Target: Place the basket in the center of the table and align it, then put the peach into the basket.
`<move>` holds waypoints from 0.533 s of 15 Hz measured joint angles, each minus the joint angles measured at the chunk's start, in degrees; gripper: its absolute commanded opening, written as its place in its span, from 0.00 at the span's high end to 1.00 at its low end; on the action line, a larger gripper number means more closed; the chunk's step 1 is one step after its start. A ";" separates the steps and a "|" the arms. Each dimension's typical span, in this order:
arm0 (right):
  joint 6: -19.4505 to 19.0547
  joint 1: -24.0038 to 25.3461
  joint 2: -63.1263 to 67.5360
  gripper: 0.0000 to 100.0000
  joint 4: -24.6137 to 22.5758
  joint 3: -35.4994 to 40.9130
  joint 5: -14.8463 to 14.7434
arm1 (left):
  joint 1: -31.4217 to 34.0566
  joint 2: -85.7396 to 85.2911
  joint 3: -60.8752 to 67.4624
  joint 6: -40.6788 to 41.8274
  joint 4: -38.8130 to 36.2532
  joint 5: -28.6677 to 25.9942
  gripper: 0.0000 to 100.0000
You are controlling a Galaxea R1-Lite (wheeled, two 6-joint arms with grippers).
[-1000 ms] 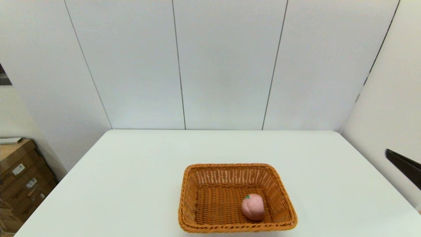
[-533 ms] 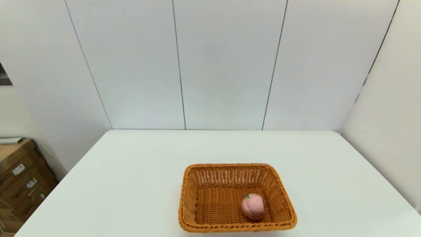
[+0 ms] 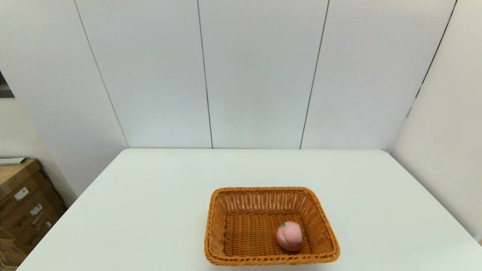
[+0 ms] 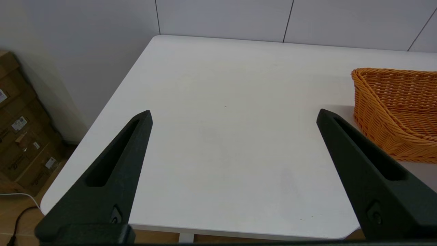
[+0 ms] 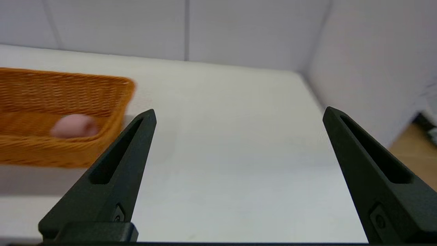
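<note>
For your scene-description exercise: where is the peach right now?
In the head view the peach lies inside the basket, on its floor toward the robot's right, near the front wall.

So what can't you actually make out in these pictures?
- The basket: its near outer wall meets the head view's lower edge; each wrist view cuts off part of it.
- The peach: its underside is hidden in the head view; blurred in the right wrist view and half behind the basket's wall; absent from the left wrist view.
- Cardboard boxes: labels too small to read.
</note>
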 measured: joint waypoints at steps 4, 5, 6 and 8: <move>2.35 -0.02 -0.88 0.00 -0.28 1.94 1.11 | 0.00 0.00 0.09 -0.07 -0.10 0.06 0.00; 2.16 -0.02 -0.90 0.00 -0.26 2.05 1.15 | 0.00 0.00 0.09 -0.07 -0.10 0.06 0.00; 2.13 -0.02 -0.93 0.00 -0.23 2.05 1.19 | 0.00 0.00 0.09 -0.07 -0.10 0.11 0.00; 2.24 -0.02 -0.98 0.00 -0.23 2.12 1.15 | 0.00 0.00 0.09 -0.02 -0.10 0.06 0.00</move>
